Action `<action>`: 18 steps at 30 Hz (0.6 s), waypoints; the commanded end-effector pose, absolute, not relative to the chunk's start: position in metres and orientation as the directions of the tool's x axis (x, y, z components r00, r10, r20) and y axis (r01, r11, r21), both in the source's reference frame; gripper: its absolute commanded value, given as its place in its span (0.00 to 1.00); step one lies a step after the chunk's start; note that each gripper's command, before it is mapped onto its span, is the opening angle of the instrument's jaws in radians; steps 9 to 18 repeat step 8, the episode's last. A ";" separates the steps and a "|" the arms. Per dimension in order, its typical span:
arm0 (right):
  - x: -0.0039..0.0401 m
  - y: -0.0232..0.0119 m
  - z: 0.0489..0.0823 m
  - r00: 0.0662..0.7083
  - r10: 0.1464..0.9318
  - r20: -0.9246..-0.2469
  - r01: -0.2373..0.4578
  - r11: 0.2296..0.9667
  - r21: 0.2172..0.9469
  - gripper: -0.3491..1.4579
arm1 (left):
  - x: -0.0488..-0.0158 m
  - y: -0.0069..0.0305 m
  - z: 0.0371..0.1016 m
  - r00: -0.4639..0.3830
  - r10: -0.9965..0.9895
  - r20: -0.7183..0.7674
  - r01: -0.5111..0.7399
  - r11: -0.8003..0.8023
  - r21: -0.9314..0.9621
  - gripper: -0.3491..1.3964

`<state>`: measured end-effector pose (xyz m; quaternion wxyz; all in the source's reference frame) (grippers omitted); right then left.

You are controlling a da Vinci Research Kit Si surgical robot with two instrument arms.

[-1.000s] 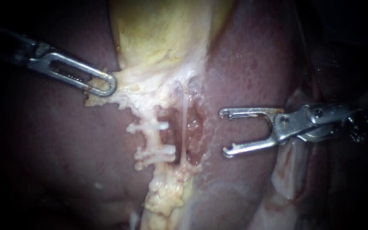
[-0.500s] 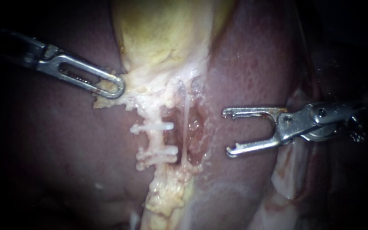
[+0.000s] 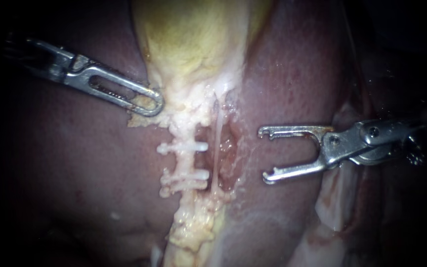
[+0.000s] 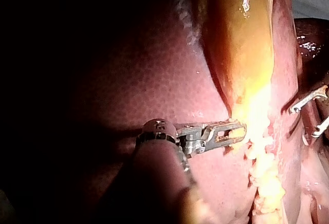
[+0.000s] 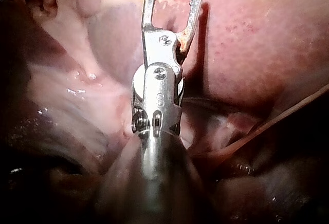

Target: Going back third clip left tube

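Steel left instrument (image 3: 150, 104) (slotted) pinches lumpy pale tissue (image 3: 173, 109)

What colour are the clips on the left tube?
The clips are white, clearest in the endoscope view.

Centre lit, edges dark; glare on gallbladder (image 4: 241, 54).

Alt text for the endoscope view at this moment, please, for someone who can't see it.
The right instrument holds its empty jaws open over the liver, facing the left tube, which carries white clips. The left instrument, jaws shut, grips pale tissue just below the yellowish gallbladder.
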<state>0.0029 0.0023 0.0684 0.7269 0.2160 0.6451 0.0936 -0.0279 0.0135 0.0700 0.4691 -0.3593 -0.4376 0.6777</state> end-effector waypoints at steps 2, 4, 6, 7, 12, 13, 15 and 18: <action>0.0029 0.0022 0.0684 0.150 0.415 -0.897 0.142 0.889 0.435 0.47 | -0.0279 0.0135 0.0700 -0.302 0.950 -0.076 -0.321 -0.177 -0.930 0.00; 0.0029 0.0022 0.0683 0.150 0.415 -0.897 0.142 0.889 0.435 0.47 | -0.0278 0.0135 0.0700 -0.302 0.950 -0.077 -0.321 -0.177 -0.930 0.00; 0.0029 0.0022 0.0683 0.150 0.415 -0.897 0.142 0.889 0.435 0.47 | -0.0278 0.0135 0.0700 -0.302 0.950 -0.077 -0.321 -0.177 -0.930 0.00; 0.0029 0.0022 0.0683 0.150 0.415 -0.897 0.142 0.889 0.435 0.47 | -0.0278 0.0135 0.0700 -0.302 0.950 -0.077 -0.321 -0.177 -0.930 0.00; 0.0029 0.0023 0.0683 0.150 0.415 -0.897 0.142 0.889 0.435 0.47 | -0.0278 0.0135 0.0700 -0.302 0.950 -0.077 -0.321 -0.177 -0.930 0.00; 0.0029 0.0023 0.0683 0.150 0.415 -0.897 0.142 0.889 0.435 0.47 | -0.0278 0.0135 0.0700 -0.302 0.950 -0.077 -0.321 -0.177 -0.930 0.00; 0.0029 0.0023 0.0683 0.150 0.415 -0.897 0.142 0.889 0.435 0.47 | -0.0278 0.0135 0.0700 -0.302 0.950 -0.077 -0.321 -0.177 -0.930 0.00; 0.0029 0.0023 0.0683 0.150 0.415 -0.897 0.142 0.889 0.435 0.47 | -0.0278 0.0135 0.0700 -0.302 0.950 -0.077 -0.321 -0.177 -0.930 0.00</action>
